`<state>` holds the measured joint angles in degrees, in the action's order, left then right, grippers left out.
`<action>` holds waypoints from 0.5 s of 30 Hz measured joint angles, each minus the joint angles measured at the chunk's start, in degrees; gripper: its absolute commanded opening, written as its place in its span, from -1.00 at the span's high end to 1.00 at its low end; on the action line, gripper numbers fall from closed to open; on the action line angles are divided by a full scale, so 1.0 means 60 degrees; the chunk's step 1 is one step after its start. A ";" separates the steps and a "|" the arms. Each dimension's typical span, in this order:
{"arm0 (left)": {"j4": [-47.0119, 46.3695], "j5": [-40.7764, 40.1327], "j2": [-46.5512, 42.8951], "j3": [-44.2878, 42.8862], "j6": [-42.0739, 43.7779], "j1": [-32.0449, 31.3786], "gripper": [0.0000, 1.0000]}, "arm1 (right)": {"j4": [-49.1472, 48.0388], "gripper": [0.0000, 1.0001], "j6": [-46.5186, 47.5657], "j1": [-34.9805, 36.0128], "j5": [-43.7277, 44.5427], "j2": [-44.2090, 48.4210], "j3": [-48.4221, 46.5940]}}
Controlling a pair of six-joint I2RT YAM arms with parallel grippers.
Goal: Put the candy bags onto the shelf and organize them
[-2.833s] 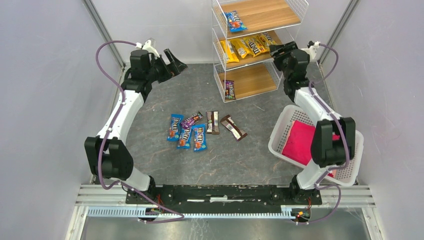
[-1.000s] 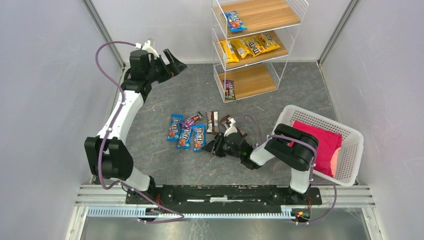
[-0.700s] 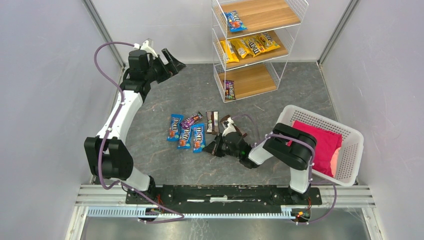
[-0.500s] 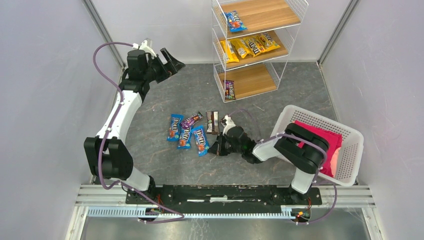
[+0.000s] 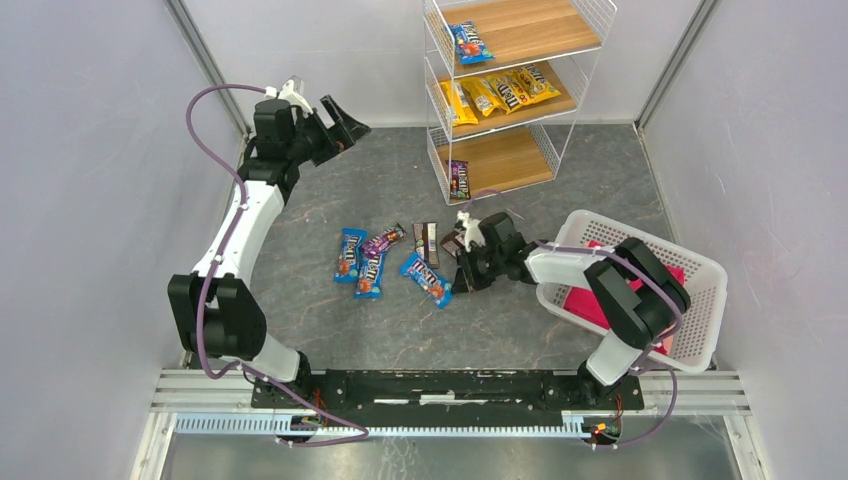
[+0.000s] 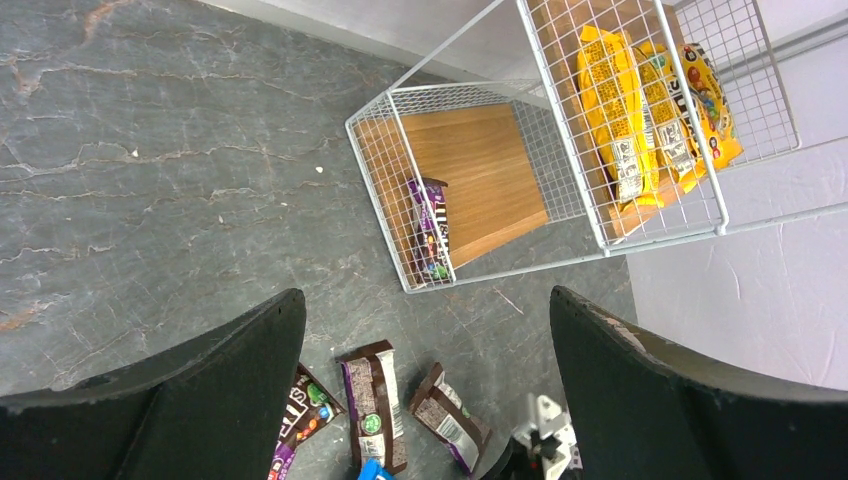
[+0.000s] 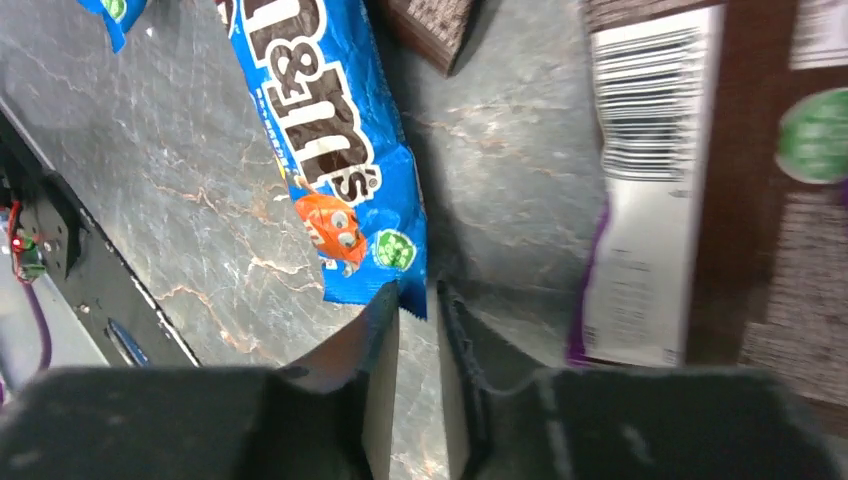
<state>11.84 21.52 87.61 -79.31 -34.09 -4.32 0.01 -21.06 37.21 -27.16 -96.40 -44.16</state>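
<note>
The shelf [image 5: 540,25] stands at the back; it holds a blue candy bag [image 5: 467,42] on top, yellow bags [image 5: 495,93] on the middle tier and a purple bag [image 5: 459,178] on the bottom tier. Several bags lie on the floor: blue [image 5: 349,253], purple [image 5: 381,240], brown [image 5: 426,243]. My right gripper [image 5: 455,284] is low on the floor, its jaws almost together, pinching the corner of a blue bag [image 5: 427,278]; the right wrist view shows it [image 7: 415,295] at that bag [image 7: 330,150], beside a brown bag [image 7: 700,180]. My left gripper [image 5: 345,112] is open and empty, high at the back left.
A white lattice basket [image 5: 690,330] with a pink cloth [image 5: 600,300] stands at the right, beside my right arm. The left wrist view shows the shelf [image 6: 480,170], its yellow bags [image 6: 640,100] and two brown bags [image 6: 375,405] on the grey floor.
My right arm left the shelf, dropped to the floor bags and pulled back right; one blue bag slid and turned with it. My left arm hardly moved.
</note>
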 measured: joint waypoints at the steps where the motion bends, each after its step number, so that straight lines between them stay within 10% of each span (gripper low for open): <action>1: 0.0000 0.0000 0.0000 0.0004 0.0000 -0.0004 -0.94 | 0.0026 0.18 -0.0069 -0.0157 0.0036 0.0055 0.0004; 15: 0.0000 0.0011 0.0000 0.0004 0.0000 -0.0007 -0.94 | -0.5839 -0.16 -0.4182 0.0160 0.0015 0.1089 0.3457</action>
<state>11.84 21.58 87.61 -79.29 -34.09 -4.36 -35.03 -46.15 38.17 -27.07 -89.86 -23.42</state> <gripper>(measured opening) 0.971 0.599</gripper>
